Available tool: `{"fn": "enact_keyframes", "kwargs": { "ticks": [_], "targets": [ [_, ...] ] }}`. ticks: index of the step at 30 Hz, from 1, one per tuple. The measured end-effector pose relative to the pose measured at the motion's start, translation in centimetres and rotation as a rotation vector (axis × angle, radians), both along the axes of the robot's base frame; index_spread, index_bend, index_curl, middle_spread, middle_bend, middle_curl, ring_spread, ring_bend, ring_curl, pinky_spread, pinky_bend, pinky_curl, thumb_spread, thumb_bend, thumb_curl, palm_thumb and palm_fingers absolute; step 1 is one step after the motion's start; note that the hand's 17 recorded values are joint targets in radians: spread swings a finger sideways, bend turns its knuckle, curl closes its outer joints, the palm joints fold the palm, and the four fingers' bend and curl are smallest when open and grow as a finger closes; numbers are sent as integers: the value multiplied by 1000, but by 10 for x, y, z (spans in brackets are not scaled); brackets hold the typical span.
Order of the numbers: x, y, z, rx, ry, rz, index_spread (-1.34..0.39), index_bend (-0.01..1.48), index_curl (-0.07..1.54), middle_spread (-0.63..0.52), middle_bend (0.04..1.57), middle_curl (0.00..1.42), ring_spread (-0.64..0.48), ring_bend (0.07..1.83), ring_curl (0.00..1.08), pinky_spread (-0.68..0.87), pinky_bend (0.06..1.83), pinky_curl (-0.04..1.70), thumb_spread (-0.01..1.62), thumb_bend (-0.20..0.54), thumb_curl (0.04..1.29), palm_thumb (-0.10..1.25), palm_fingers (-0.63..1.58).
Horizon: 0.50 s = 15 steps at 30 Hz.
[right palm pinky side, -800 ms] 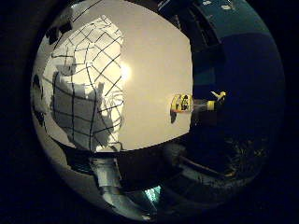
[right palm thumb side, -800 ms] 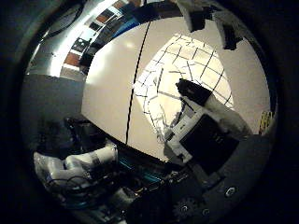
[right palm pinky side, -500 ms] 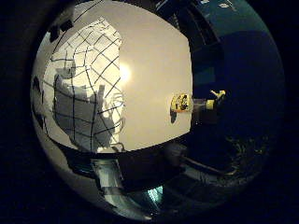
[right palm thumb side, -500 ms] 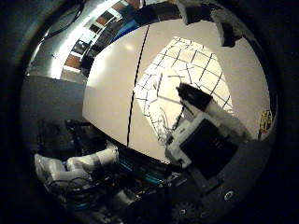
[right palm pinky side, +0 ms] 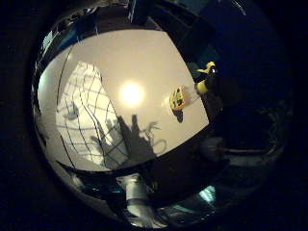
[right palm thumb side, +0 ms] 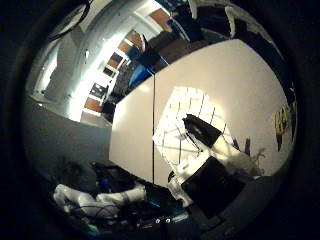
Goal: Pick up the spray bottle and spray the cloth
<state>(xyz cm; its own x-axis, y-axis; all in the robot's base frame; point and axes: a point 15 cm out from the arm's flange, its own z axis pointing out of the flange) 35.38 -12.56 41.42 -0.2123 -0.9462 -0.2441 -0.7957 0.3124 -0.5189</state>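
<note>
A yellow spray bottle (right palm pinky side: 183,94) stands upright near the edge of the white table (right palm pinky side: 154,58). It also shows small at the rim of the thumb side view (right palm thumb side: 281,120). A white cloth with a dark grid pattern (right palm pinky side: 85,108) lies spread on the table, away from the bottle. My hand (right palm thumb side: 215,155) hangs above the table over the cloth's edge, its black and white fingers reaching out straight, holding nothing. Its spread-finger shadow (right palm pinky side: 135,142) falls on the table beside the cloth.
A dark seam (right palm thumb side: 153,125) splits the table top. A lamp's glare (right palm pinky side: 132,93) sits between cloth and bottle. Dark blue floor (right palm pinky side: 241,87) lies past the table edge near the bottle. Shelves and furniture (right palm thumb side: 130,60) stand beyond the far end.
Both views have shifted and the table looks smaller, so the hand has risen and turned. The cloth and the bottle are where they were.
</note>
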Motion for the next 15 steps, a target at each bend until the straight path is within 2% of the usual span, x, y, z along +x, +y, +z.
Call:
{"fn": "enact_keyframes", "kwargs": {
  "ticks": [8,15],
  "targets": [
    [-25,-63,32,22,-135,-151,-274,181,388,16,324,433,157,469,331,351,563,320,1034,-24,411,741,180],
    [-53,-118,28,85,-254,-279,-197,158,344,123,242,386,205,413,296,384,502,284,1032,-23,412,740,151]
  ]
}}
